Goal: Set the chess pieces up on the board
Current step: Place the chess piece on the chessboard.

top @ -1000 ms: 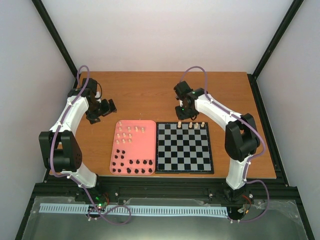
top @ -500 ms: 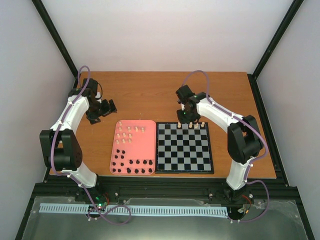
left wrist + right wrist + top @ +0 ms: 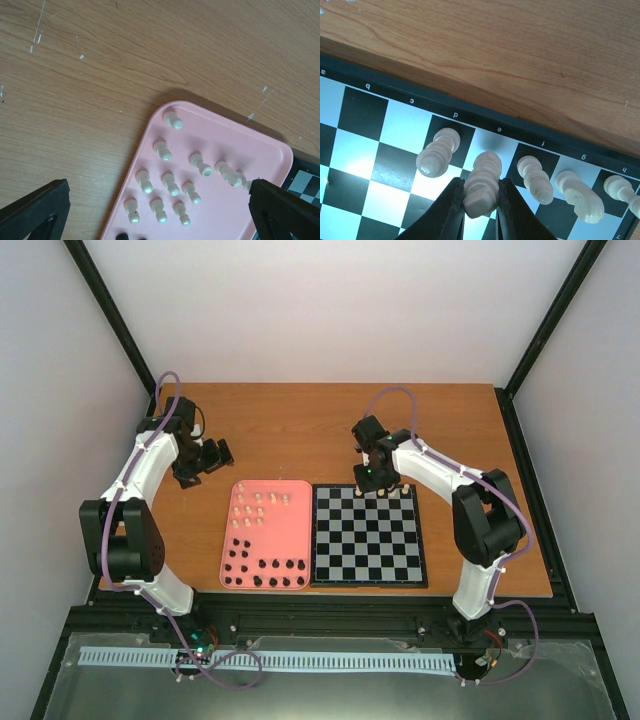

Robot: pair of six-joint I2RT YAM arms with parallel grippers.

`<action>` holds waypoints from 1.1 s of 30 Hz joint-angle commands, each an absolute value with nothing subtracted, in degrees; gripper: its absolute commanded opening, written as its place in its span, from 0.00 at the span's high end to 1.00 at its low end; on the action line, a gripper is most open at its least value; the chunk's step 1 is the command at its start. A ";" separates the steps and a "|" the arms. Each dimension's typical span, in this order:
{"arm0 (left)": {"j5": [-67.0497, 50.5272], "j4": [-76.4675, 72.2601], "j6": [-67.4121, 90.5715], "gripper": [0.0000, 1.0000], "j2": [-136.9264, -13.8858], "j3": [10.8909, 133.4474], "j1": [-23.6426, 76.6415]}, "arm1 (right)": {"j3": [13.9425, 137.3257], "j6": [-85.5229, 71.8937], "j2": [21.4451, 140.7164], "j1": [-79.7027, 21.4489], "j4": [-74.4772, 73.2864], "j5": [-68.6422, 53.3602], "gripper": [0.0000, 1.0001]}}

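My right gripper [image 3: 481, 207] is shut on a cream chess piece [image 3: 482, 182], upright over the pale square marked e in the far row of the board [image 3: 362, 112]. Whether its base touches the square I cannot tell. Other cream pieces stand beside it on d [image 3: 438, 152], f [image 3: 536, 179] and g [image 3: 575, 194]. From above, the right gripper [image 3: 372, 478] hangs at the far edge of the board [image 3: 367, 540]. My left gripper [image 3: 207, 457] stands open over bare table left of the pink tray; its fingers [image 3: 35, 210] hold nothing.
The pink tray [image 3: 300, 530] lies against the board's left side. It holds several cream pieces [image 3: 255, 508] at the back and several black pieces [image 3: 265, 572] at the front. In the left wrist view the tray's cream pieces [image 3: 167, 182] stand in rows.
My right gripper has come down a little over the far row of the board, carrying the cream piece. The left arm has not moved.
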State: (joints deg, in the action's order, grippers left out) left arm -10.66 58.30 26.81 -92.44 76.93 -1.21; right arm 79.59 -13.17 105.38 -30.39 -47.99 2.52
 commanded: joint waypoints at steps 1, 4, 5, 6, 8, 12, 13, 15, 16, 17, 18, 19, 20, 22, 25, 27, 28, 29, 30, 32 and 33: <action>-10.46 58.05 26.89 0.00 -92.87 77.60 -1.08 | 78.48 -13.97 106.46 -30.23 -46.86 2.99 0.91; -10.46 58.09 26.92 0.00 -92.91 77.60 -1.08 | 78.45 -13.97 106.92 -30.21 -46.45 2.99 0.90; -10.46 58.11 26.94 0.00 -92.91 77.67 -1.06 | 78.51 -13.94 107.12 -30.23 -46.42 3.09 0.90; -10.47 58.16 26.85 0.00 -92.90 77.74 -1.10 | 78.63 -13.83 107.28 -30.23 -46.33 3.22 0.90; -10.35 58.25 26.81 0.00 -92.95 77.78 -1.06 | 78.93 -13.73 107.72 -30.15 -46.24 3.30 0.90; -10.29 58.27 26.81 0.00 -93.17 77.85 -1.06 | 79.11 -13.54 108.60 -30.00 -46.16 3.69 0.89; -10.28 58.29 26.76 0.00 -93.23 77.87 -1.07 | 79.03 -13.54 108.71 -29.97 -46.08 3.69 0.89; -10.28 58.35 26.81 0.00 -93.38 77.93 -1.05 | 78.92 -13.60 108.81 -29.80 -45.96 3.70 0.87; -10.27 58.32 26.81 0.00 -93.49 77.96 -1.11 | 78.92 -13.60 108.89 -29.80 -45.97 3.76 0.87; -10.40 58.28 26.81 0.00 -93.61 78.04 -1.06 | 78.93 -13.70 108.97 -29.77 -45.97 3.84 0.87; -10.38 58.35 26.81 0.00 -93.73 78.08 -1.06 | 78.95 -13.71 108.98 -29.71 -46.04 3.94 0.86; -10.42 58.28 26.81 0.00 -93.82 78.13 -1.08 | 78.93 -13.63 108.96 -29.71 -46.12 4.00 0.86; -10.38 58.29 26.81 0.00 -93.79 78.11 -1.07 | 78.93 -13.62 108.92 -29.70 -46.19 3.98 0.84; -10.38 58.19 26.80 0.00 -93.88 78.05 -1.05 | 78.80 -13.57 108.74 -29.67 -46.37 4.09 0.80; -10.42 58.18 26.85 0.00 -93.99 78.00 -1.13 | 78.58 -13.49 108.10 -29.71 -46.40 4.00 0.74; -10.50 58.14 26.81 0.00 -93.98 77.96 -1.06 | 78.66 -13.37 107.81 -29.71 -46.49 3.72 0.72; -10.46 58.10 26.82 0.00 -94.01 77.96 -1.05 | 78.71 -13.39 107.71 -29.71 -46.57 3.77 0.72; -10.55 58.05 26.81 0.00 -94.01 77.96 -1.10 | 78.80 -13.37 107.58 -29.71 -46.70 3.78 0.72; -10.55 58.06 26.81 0.00 -93.97 77.94 -1.06 | 78.95 -13.36 107.50 -29.71 -46.82 3.78 0.71; -10.56 58.03 26.82 0.00 -93.97 77.87 -1.05 | 79.33 -13.44 107.07 -29.66 -46.96 3.70 0.71; -10.56 58.01 26.87 0.00 -93.97 77.90 -1.07 | 79.60 -13.45 106.79 -29.70 -47.20 3.69 0.71</action>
State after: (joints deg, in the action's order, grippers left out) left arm -10.57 58.30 26.81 -93.69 76.93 -1.21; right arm 78.81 -13.19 107.74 -30.02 -46.76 2.98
